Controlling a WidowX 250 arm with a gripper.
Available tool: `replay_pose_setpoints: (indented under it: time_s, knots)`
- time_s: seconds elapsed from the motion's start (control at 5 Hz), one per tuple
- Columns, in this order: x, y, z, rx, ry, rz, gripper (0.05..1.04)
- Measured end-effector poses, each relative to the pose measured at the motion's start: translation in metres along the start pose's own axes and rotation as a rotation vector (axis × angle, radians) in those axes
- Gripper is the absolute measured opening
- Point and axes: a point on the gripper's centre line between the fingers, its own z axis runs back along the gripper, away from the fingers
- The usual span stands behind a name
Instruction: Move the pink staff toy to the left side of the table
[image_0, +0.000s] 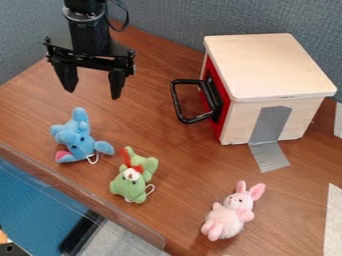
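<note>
Gripper (93, 94) hangs wide and empty, upper left, spread presumably to straddle the pink toy (229, 218), lying lower right!

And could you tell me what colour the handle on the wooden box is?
The handle is black, seen in the camera view.

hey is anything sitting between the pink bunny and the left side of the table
Yes, the green plush toy lies left of the pink bunny, and the blue plush toy lies beyond it. Sliding the bunny across would probably bump the green one.
</note>
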Motion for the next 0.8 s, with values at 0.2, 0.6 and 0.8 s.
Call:
replay_pose_setpoints:
  time_s: [0.2, 0.6, 0.8]
  knots:
    - [-0.004, -0.001, -0.007, 0.004, 0.027, 0.001, 1.001]
    - [-0.043, -0.092, 0.0, -0.02, 0.028, -0.196, 1.001]
    - [-0.073, -0.134, -0.001, -0.035, 0.046, -0.303, 1.001]
